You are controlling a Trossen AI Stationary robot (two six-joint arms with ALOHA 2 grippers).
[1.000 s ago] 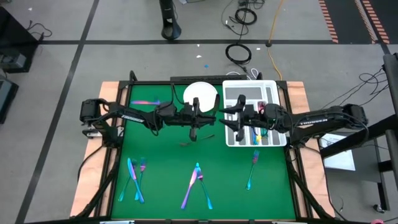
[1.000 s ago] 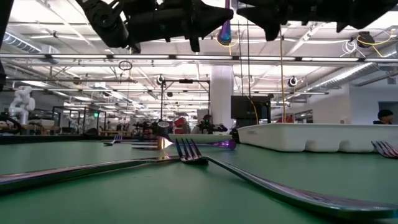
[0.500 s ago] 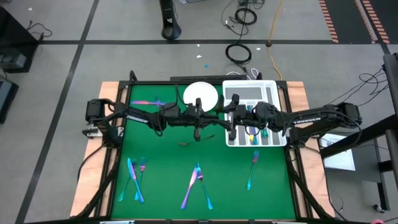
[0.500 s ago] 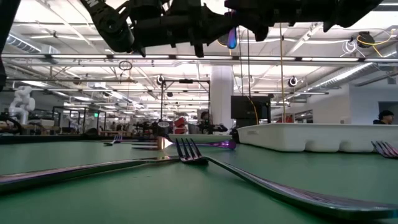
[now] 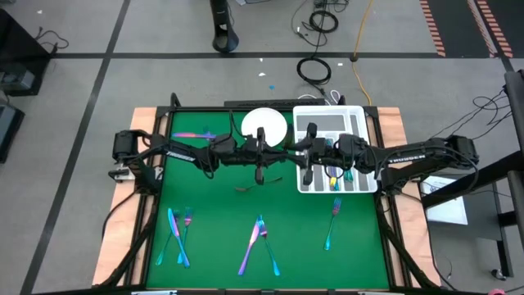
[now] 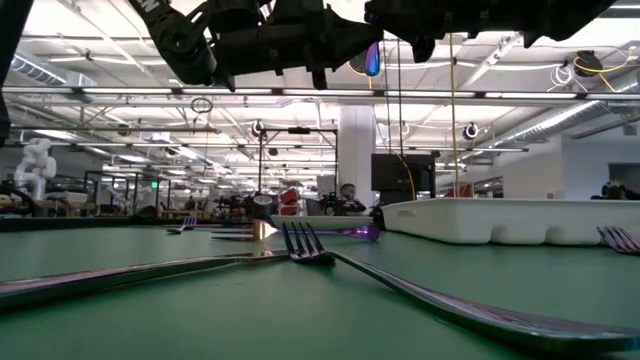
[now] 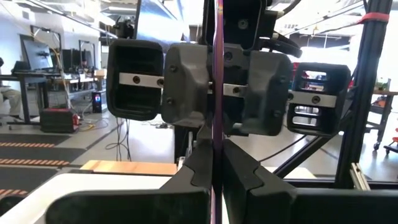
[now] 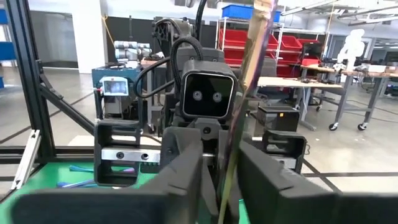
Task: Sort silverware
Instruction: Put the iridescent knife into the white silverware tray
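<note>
The left gripper (image 7: 212,177) is clamped on a slim iridescent purple utensil (image 7: 217,81) held upright above the green mat (image 5: 221,221); its ends are cut off, so fork, knife or spoon is unclear. Facing it, the right gripper (image 8: 219,177) has narrowed its fingers around the same piece since 1 second ago, though contact is hard to judge. Both meet beside the white slotted tray (image 5: 360,123), near the white round plate (image 5: 270,123). Other silverware (image 5: 258,242) lies on the mat.

Both arms reach inward, meeting mid-table — left tool (image 5: 276,153) pinched tight, right tool (image 5: 300,152) facing it.
</note>
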